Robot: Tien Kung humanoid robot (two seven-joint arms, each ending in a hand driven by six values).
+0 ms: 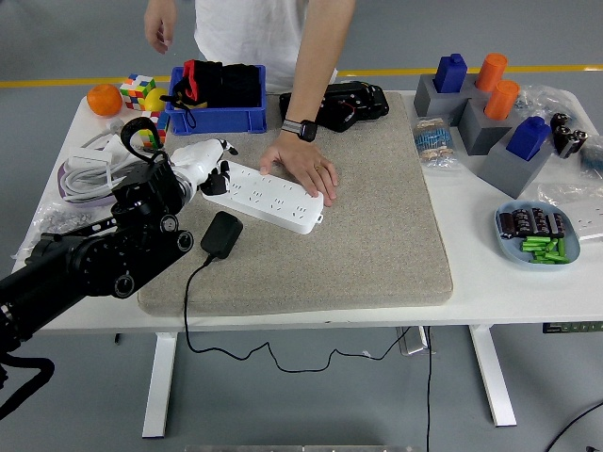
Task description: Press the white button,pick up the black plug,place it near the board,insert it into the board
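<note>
A white power strip [268,195] lies at a slant on the grey mat [377,235]. A person's hand [306,168] rests flat on its right half and holds it down. My left hand [209,165] hovers over the strip's left end, white fingers curled down toward it, holding nothing. The black plug [221,234] lies on the mat just below the strip, its black cable running off over the table's front edge. The right hand is out of view.
A blue bin [219,89] with black and red items stands behind the strip. Coiled white cables [89,169], an orange [105,99] and colour cubes [139,90] sit at far left. Grey blocks with pegs [480,104] and a blue dish [537,235] are at right.
</note>
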